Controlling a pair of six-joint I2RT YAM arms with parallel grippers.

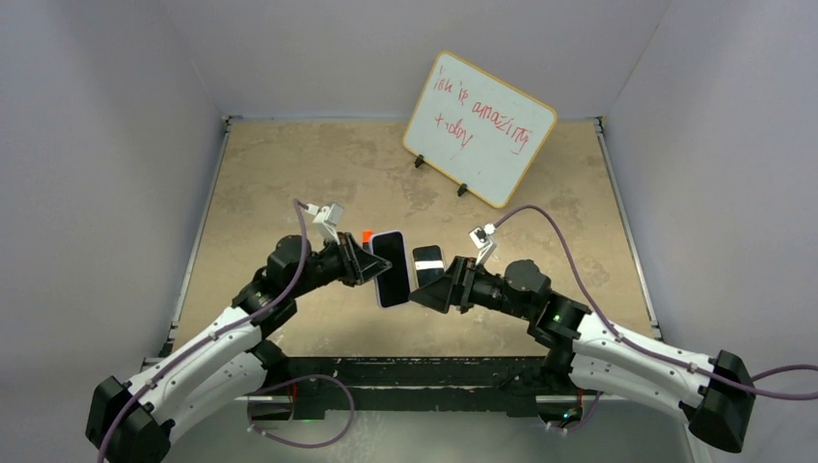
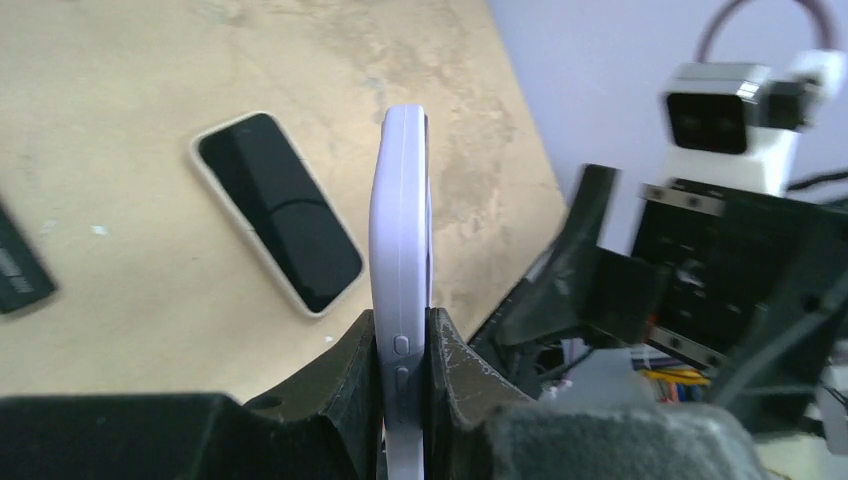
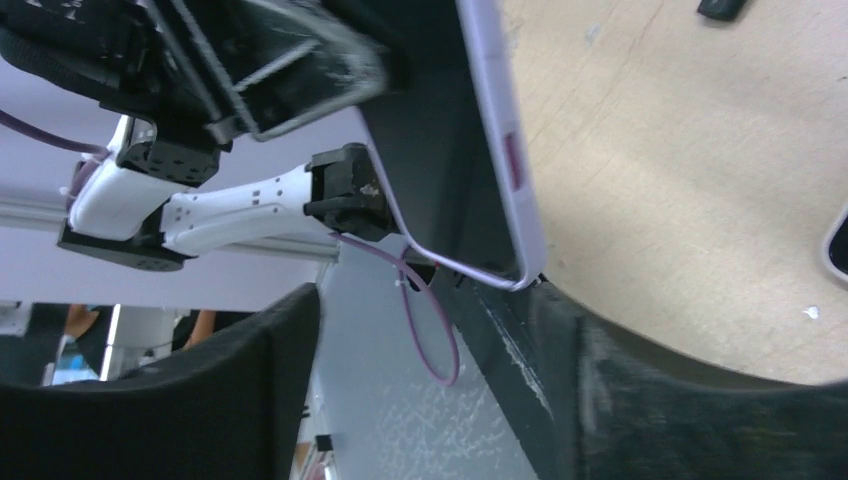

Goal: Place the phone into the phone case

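Observation:
My left gripper is shut on the pale lavender phone case and holds it above the table. In the left wrist view the case stands edge-on between the fingers of the left gripper. The phone lies flat on the table, black screen up, beyond the case; it also shows in the top view. My right gripper is open just right of the case. In the right wrist view the case's lower corner rests against one finger of the right gripper.
A whiteboard with red writing stands at the back. A black marker with an orange cap lies behind the left gripper; its dark body shows in the left wrist view. Grey walls enclose the table.

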